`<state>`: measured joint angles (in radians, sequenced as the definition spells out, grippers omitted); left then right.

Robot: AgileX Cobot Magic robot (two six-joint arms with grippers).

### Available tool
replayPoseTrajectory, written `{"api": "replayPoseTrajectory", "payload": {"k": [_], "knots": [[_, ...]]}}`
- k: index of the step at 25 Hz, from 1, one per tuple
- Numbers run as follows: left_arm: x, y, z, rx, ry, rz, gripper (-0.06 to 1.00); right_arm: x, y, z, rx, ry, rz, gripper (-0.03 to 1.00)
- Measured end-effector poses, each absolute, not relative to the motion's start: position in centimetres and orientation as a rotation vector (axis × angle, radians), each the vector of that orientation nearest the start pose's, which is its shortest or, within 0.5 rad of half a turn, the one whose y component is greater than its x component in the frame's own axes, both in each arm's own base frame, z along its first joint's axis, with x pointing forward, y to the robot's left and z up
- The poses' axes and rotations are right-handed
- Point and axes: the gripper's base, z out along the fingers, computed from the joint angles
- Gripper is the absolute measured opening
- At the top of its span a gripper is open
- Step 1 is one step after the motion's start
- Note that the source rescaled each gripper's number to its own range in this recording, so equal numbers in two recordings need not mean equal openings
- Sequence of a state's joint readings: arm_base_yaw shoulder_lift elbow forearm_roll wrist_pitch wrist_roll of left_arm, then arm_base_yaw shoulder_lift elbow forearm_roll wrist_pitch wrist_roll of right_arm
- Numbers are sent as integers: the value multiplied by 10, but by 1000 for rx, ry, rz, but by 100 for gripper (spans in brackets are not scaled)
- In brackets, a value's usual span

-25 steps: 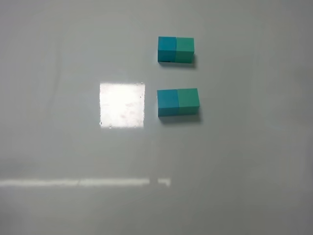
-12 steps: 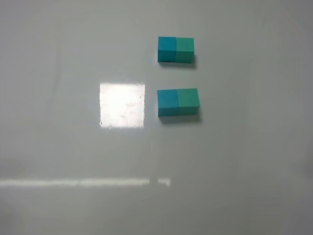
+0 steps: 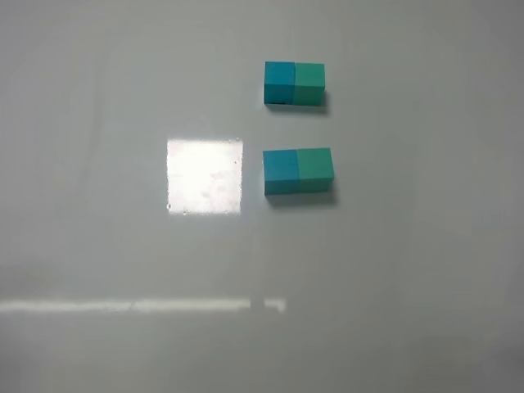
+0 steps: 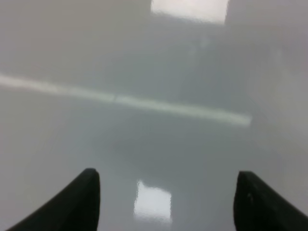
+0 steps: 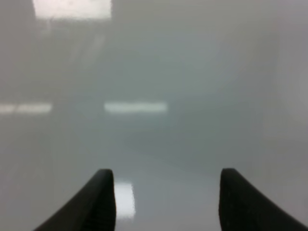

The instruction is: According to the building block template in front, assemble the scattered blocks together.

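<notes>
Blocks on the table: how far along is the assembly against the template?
Looks done: the blue cube and green cube sit flush as one bar, blue left, green right, matching the template behind. In hand: nothing; both wrist views show open jaws over bare table. Left: nothing visible.

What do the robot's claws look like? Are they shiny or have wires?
Only the tips show. The left claw has two dark, almost black fingers that curve to rounded points. The right claw looks the same. They look matte and plain, with no markings or wires in view. The arms themselves are out of sight.
</notes>
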<state>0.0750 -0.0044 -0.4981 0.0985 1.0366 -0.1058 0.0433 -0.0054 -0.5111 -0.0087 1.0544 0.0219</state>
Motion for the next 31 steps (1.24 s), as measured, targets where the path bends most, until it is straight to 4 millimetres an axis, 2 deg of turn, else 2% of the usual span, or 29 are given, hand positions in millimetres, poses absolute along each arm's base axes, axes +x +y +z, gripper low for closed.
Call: {"api": "replayPoseTrajectory", "payload": {"k": [31], "knots": [[-5, 7, 279, -185, 2007, 98, 57, -5, 0, 279, -33, 2023, 42, 26]]}}
